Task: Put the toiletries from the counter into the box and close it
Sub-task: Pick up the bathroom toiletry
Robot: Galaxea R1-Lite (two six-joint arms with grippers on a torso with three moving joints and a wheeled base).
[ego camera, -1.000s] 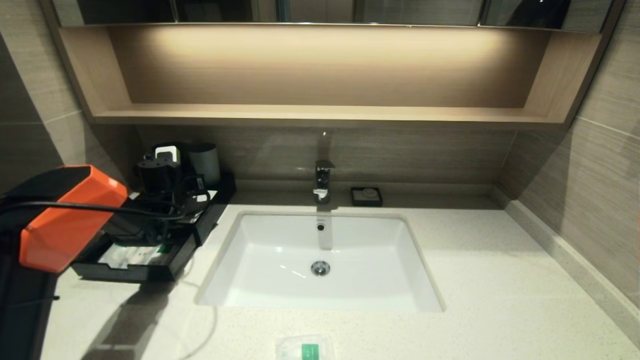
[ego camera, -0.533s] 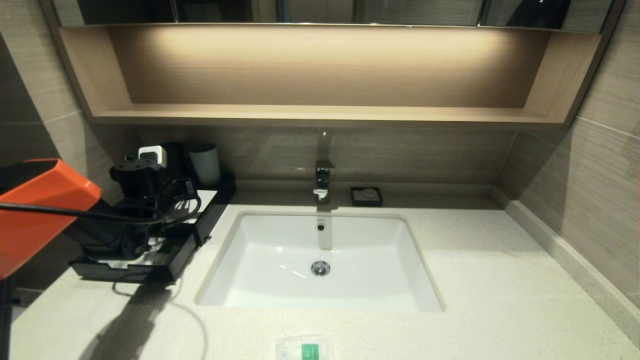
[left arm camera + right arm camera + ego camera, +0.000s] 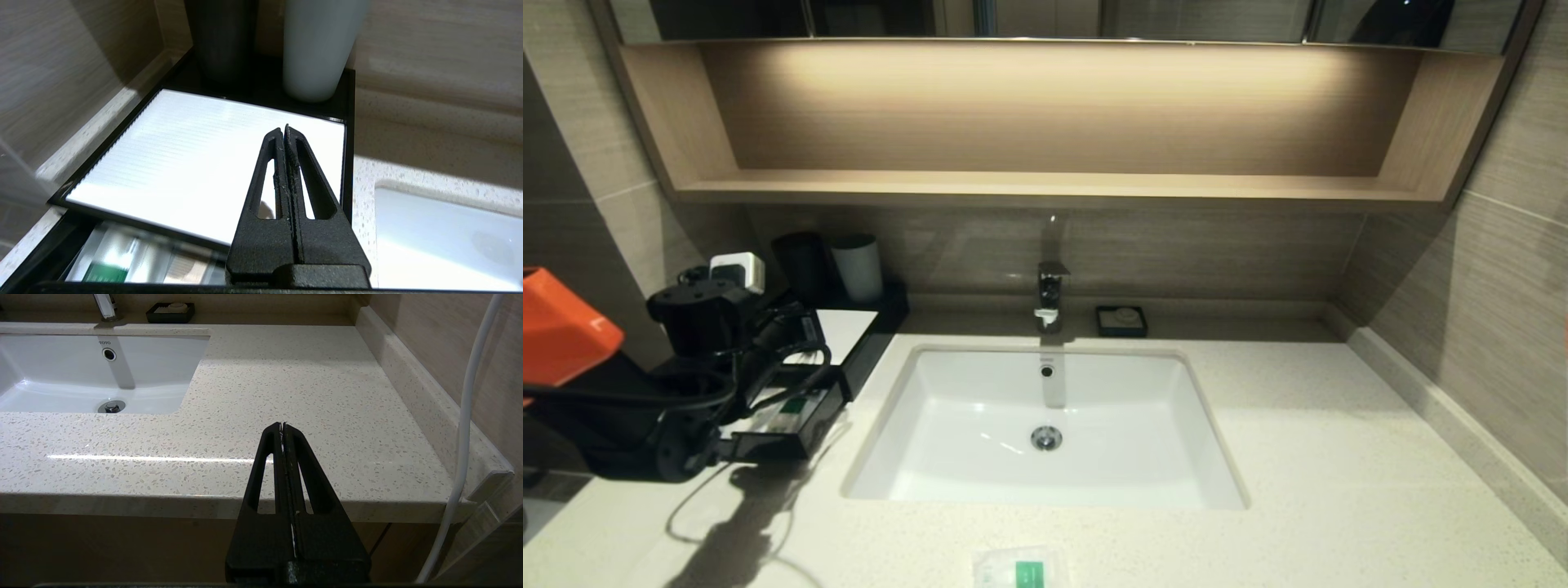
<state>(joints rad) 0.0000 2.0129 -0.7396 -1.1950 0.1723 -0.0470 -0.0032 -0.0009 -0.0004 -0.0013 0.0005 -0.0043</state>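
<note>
Head view: left gripper (image 3: 768, 384) over the box (image 3: 849, 347) drawer, packets (image 3: 784, 412) inside; small squarish packet (image 3: 1021, 569) on counter (image 3: 1298, 457) front edge, well apart from it.
Left wrist view: fingers (image 3: 304, 171) clenched, empty, above white top panel (image 3: 184, 159); packets (image 3: 122, 257) just below jaws.
Right wrist view: right gripper (image 3: 284, 428) clenched, empty, at counter (image 3: 306, 396) front edge.

- Head view looks forward and down across the tabletop (image 3: 1339, 457), with the sink (image 3: 1045, 425) central.
- Left wrist view sits close above the box (image 3: 204, 163).
- Right wrist view faces the tabletop's front edge from low; the sink (image 3: 81, 367) appears here too.
</note>
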